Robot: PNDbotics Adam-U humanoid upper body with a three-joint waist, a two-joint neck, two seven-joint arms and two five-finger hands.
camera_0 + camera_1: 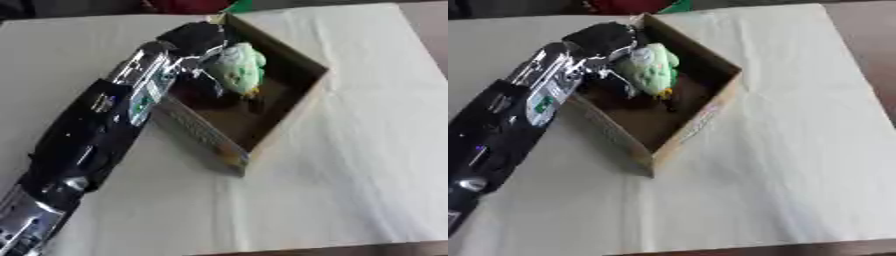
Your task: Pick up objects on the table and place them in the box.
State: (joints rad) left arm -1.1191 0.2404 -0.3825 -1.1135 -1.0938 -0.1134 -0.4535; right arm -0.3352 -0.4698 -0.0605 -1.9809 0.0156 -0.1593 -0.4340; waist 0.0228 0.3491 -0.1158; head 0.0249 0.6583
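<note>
Toward the far edge of the cream-covered table (350, 165), the robot's left hand (199, 44) reaches into the open brown cardboard box (289, 112), fingers curled round a pale green plush toy (238, 67) held above the box floor. It looks soft and light, best taken round its body. Its fingertips are hidden behind the toy; no right hand shows.

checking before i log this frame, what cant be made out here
- Left hand: over the box; its fingers are hidden behind the green soft toy in both views, so the grip is unclear.
- Green soft toy: blurred; whether it touches the box floor can't be told.
- Right hand: in neither view.
- Red and green things at the far edge: cut off.
</note>
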